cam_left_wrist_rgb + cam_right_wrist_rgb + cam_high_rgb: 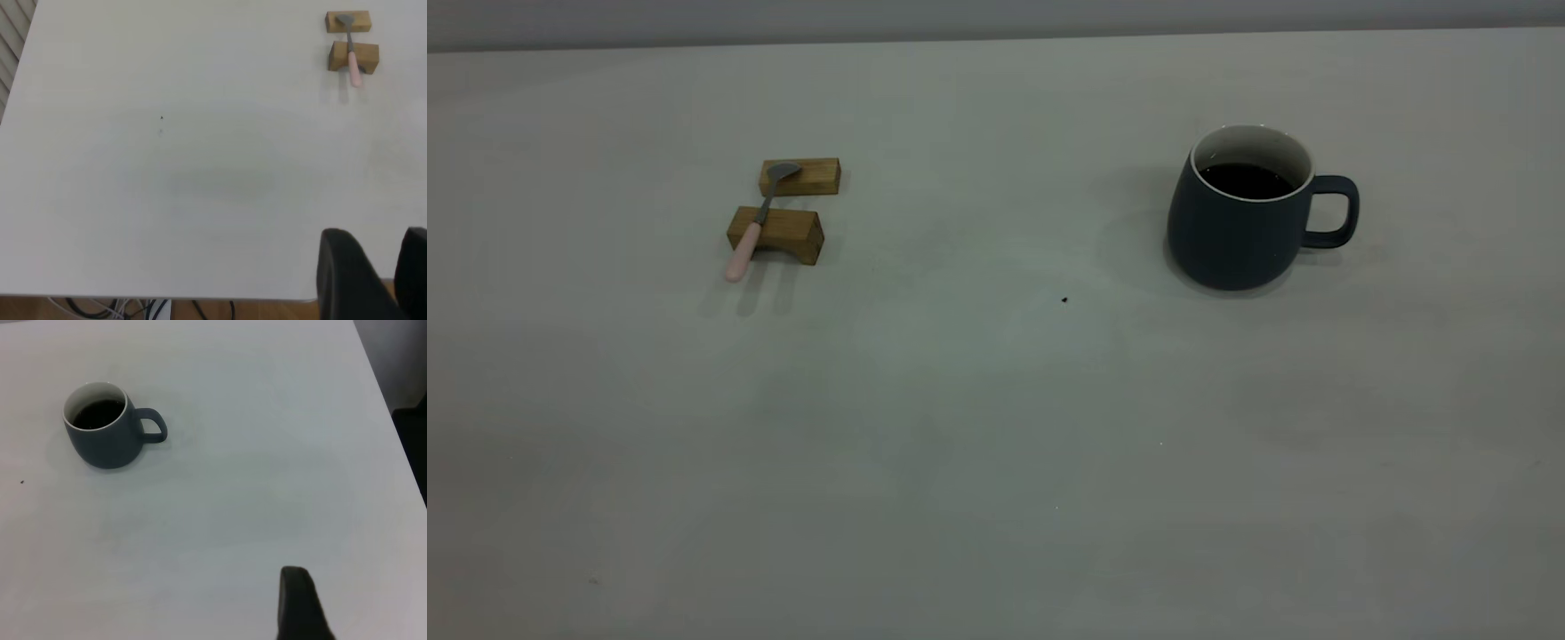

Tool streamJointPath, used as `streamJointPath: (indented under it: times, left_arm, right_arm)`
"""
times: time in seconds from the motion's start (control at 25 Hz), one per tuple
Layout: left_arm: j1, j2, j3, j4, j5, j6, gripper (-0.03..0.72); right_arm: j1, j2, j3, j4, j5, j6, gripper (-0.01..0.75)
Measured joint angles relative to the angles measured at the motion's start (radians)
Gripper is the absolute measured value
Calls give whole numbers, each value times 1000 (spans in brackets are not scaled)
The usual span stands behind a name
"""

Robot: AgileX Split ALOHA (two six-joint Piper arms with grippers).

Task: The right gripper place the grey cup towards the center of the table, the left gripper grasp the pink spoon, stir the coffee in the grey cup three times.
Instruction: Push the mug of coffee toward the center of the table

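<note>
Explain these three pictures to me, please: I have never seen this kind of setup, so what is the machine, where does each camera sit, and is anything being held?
Two robot arms work at one table. The wide picture comes from an outside camera; neither arm appears in it. The other two come from cameras on the arms' wrists. The left gripper shows as dark fingers with a gap between them, near the table's edge. Only one dark finger of the right gripper shows. Nothing is held. A grey cup of coffee stands at the right. At the left, a pink spoon rests across two wooden blocks.
</note>
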Motion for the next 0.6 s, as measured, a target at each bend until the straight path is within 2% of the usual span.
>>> streamJointPath:
  times: [0.4, 0.6]
  left_arm:
    - [0, 0, 0, 0, 0, 0, 255]
    - [0, 0, 0, 0, 0, 0, 255]
  right_arm:
    - [0, 0, 0, 5, 0, 0, 491]
    - [0, 0, 0, 64, 0, -2, 491]
